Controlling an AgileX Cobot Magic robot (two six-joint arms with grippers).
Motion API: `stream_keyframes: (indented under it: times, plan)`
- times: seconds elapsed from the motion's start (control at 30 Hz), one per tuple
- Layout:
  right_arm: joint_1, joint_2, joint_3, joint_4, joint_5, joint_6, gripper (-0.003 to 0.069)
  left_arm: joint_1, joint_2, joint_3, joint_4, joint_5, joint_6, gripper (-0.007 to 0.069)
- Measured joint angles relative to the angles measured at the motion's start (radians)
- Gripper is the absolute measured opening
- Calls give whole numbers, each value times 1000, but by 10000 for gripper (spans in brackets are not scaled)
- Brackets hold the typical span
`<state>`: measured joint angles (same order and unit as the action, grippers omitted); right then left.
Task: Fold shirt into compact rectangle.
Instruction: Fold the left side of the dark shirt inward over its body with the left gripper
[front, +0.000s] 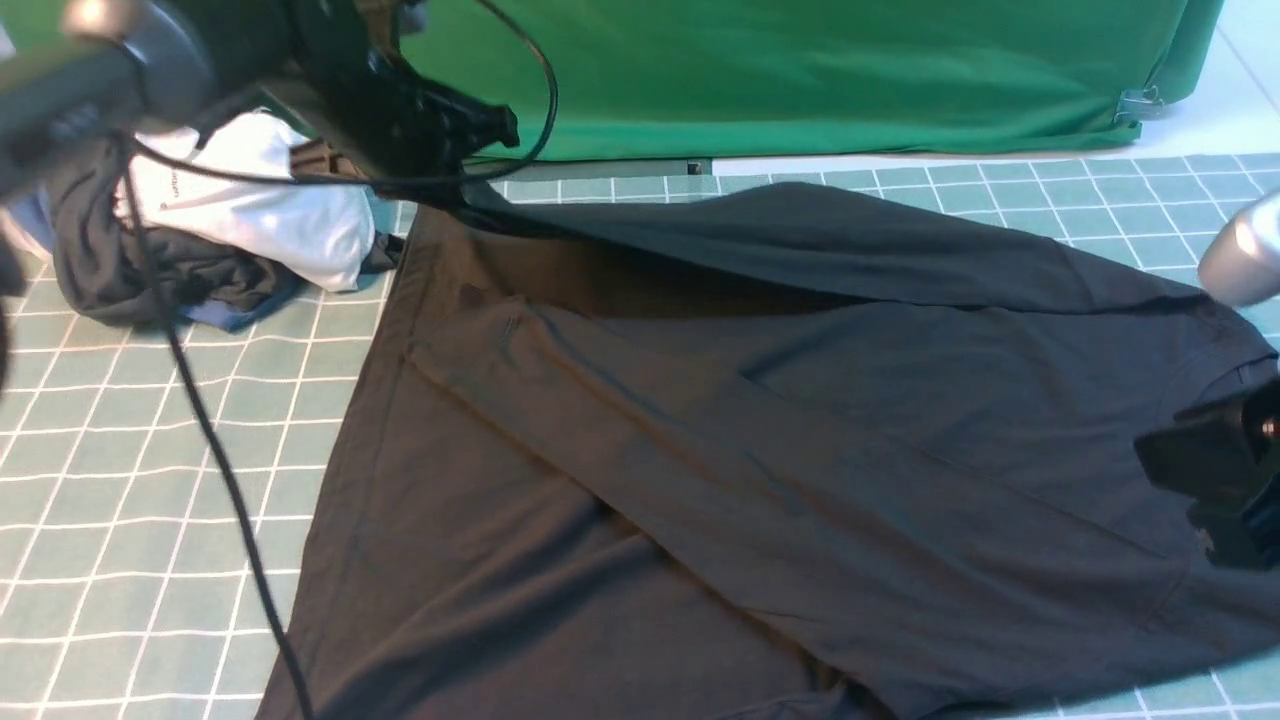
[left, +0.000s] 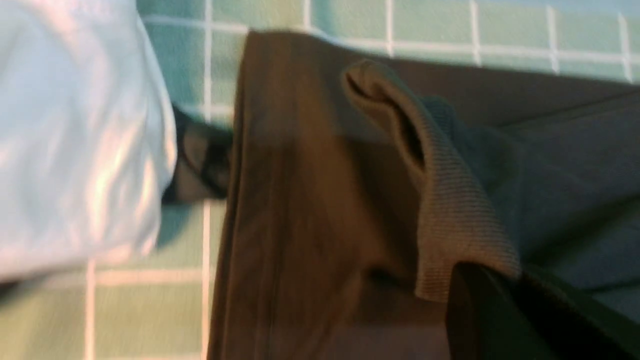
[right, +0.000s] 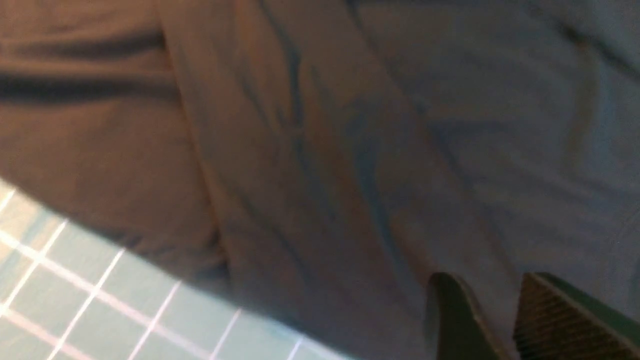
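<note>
- Front view is bright and even; shirt (front: 760, 420) reads dark, with warm brown shade under its lifted fold.
- Left arm (front: 150, 60), near the lens, is blurred.
- Wrist views are smeared; white garment (left: 75, 140) glares.

One black shirt (front: 760, 420); one white garment (front: 260, 215); dark clothes (front: 110, 270), perhaps two; one left end effector (left: 500, 282), one right end effector (right: 492, 297).

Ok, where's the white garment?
The white garment sits far left in the front view, atop the dark clothes pile, beside the lifted corner of the black shirt.
</note>
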<state>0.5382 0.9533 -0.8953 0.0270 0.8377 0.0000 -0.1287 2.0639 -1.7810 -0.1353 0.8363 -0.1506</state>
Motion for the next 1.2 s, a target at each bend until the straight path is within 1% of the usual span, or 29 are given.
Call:
stream_keyframes:
  times: [0.17,0.27,0.43,0.57,0.6,0.8,0.87,1.0,1.13,1.2]
  plan:
    - [0,0,0,-126,-31,77,197,-3,-40,8,-17,159,6,45]
    - [0,0,0,-174,-32,112,197,-25,-71,50,1,200,6,45]
    - [0,0,0,-190,-34,126,206,-68,-159,196,4,196,0,45]
    - [0,0,0,-191,-34,126,213,-95,-253,351,4,169,-26,45]
    - [0,0,0,-191,-34,126,216,-107,-285,406,13,153,-39,45]
    - [0,0,0,-191,-34,126,225,-164,-350,582,75,128,-112,45]
    - [0,0,0,-191,-34,126,227,-172,-353,610,75,122,-119,45]
    - [0,0,0,-191,-34,126,227,-194,-353,676,30,71,-131,46]
    - [0,0,0,-191,-34,126,234,-204,-354,685,12,71,-129,88]
    - [0,0,0,-191,-33,126,236,-206,-354,685,34,91,-127,147]
